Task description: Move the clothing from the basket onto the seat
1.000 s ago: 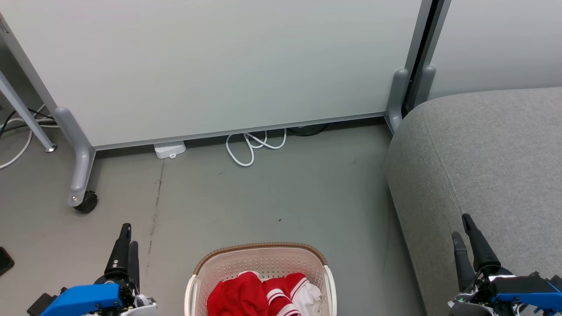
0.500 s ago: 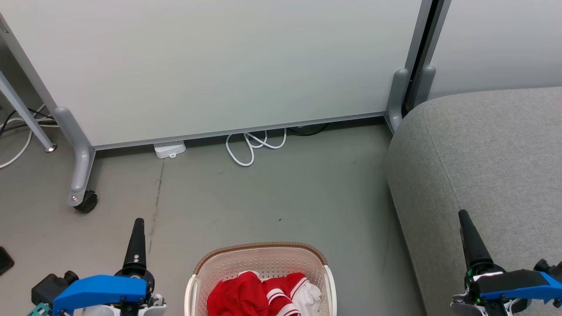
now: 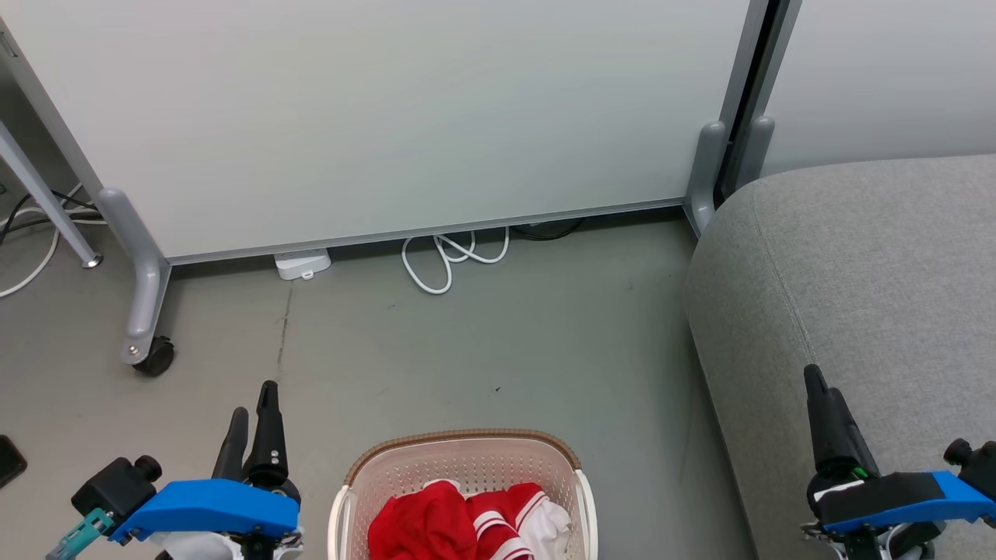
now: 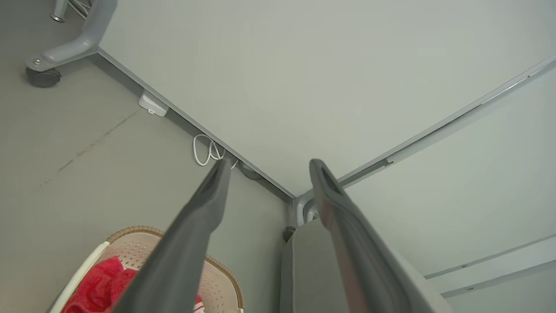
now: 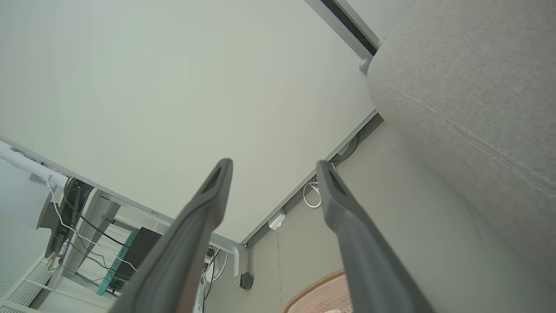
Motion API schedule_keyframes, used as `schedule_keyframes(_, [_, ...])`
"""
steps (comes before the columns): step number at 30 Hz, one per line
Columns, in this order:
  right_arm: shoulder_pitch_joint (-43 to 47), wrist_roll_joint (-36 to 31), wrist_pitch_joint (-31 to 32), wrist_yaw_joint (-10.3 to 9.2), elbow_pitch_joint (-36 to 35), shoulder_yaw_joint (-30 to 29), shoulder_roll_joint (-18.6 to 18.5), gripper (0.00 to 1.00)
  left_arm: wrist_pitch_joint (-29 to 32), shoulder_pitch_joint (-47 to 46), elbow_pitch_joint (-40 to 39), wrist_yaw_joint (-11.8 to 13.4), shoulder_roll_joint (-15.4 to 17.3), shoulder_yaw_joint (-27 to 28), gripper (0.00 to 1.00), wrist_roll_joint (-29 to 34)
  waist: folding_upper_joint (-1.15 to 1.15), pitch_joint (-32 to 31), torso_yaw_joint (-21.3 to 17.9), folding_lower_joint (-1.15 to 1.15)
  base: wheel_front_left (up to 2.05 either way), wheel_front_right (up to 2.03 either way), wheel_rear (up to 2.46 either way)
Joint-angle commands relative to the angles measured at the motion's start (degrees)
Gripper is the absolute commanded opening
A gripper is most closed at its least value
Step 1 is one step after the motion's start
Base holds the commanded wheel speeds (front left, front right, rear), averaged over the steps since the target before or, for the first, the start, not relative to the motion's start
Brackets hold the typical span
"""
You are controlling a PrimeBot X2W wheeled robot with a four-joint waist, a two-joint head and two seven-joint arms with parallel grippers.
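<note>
Background: a pale partition panel (image 3: 389,117) stands on a grey floor (image 3: 498,334), with a coiled white cable (image 3: 451,260) lying at its foot.

At far left, the panel's grey leg ends in a black caster (image 3: 152,358).

The left gripper (image 3: 253,400) is at lower left, over bare floor and just beside the basket. Its fingers are spread with a clear gap (the left wrist view confirms this) and hold nothing.

The basket (image 3: 467,435) is at bottom centre, standing on the floor, cream with perforated sides and a brown band on the rim. The clothing (image 3: 436,525) lies bunched inside it: plain red fabric to the left, white-striped red and a white patch to the right. Neither gripper touches it.

The seat (image 3: 871,272) is at right, grey woven upholstery with a rounded corner, near the basket but apart from it.

The right gripper (image 3: 813,377) is at lower right, over the seat's front part. The right wrist view shows its fingers parted and nothing held.
</note>
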Motion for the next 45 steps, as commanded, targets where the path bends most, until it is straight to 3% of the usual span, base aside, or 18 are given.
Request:
schedule_keyframes(1, [-0.45,-3.56,-0.91,0.13,-1.00,0.07,-0.39,1.00,-0.86,-1.82,-1.00,0.41,0.76,-0.75,1.00,3.08,0.00,0.01,0.04,0.00,0.00,0.00,0.00])
schedule_keyframes(28, [-0.54,-24.60,-5.07,0.15,-0.98,0.37,-0.57,1.00,-5.55,-2.45,-0.58,2.45,2.80,-5.84,1.00,21.70,0.00,0.40,0.65,0.00,0.00,0.00,0.00])
schedule_keyframes(45, [-0.31,-35.74,-7.07,0.18,-1.06,0.32,-0.66,1.00,-8.07,-2.19,-0.93,2.94,2.35,-6.80,1.00,30.79,0.00,0.80,0.75,0.00,0.00,0.00,0.00])
